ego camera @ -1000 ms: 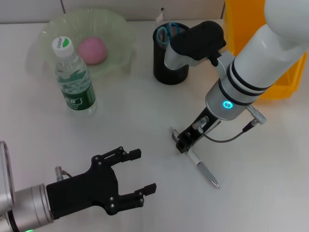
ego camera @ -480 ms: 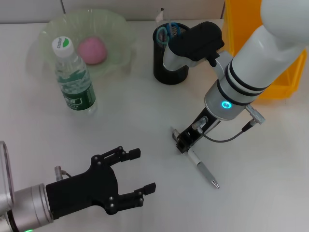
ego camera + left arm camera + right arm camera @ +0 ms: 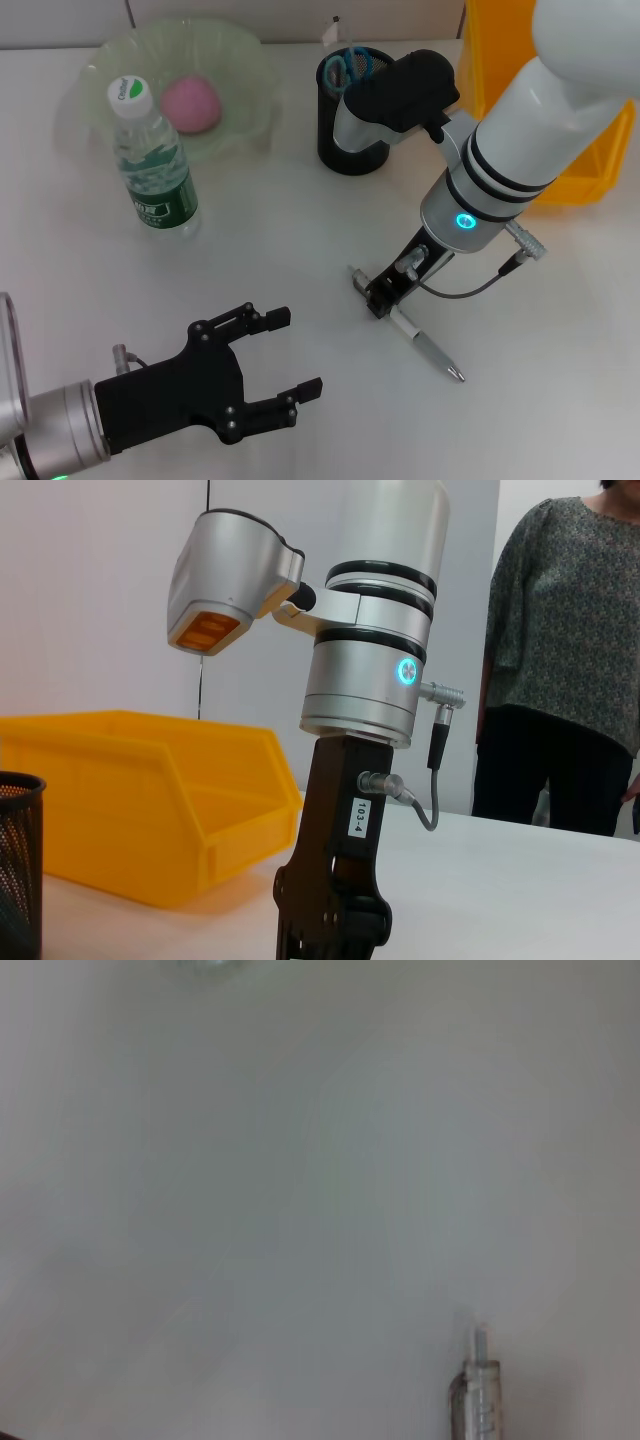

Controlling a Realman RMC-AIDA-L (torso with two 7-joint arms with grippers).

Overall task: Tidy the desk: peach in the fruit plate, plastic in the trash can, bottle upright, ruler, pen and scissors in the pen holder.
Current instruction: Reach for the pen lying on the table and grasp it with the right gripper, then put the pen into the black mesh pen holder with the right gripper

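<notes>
Pen [image 3: 428, 347], clamped in the right end effector [image 3: 380, 297], has swung slightly on the desk [image 3: 300, 230]; left end effector [image 3: 268, 372] idles apart.

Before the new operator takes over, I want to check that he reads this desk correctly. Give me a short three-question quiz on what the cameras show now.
1. True or false: the peach lies in the fruit plate.
2. What is the right tool shut on? A) scissors B) pen C) ruler
3. Fill in: the bottle stands ___ beside the plate.

Key:
1. True.
2. B, the pen; its tip points away from the holder. The scissors already sit in the holder.
3. Upright.

The left tool is open near the desk's front edge.
</notes>
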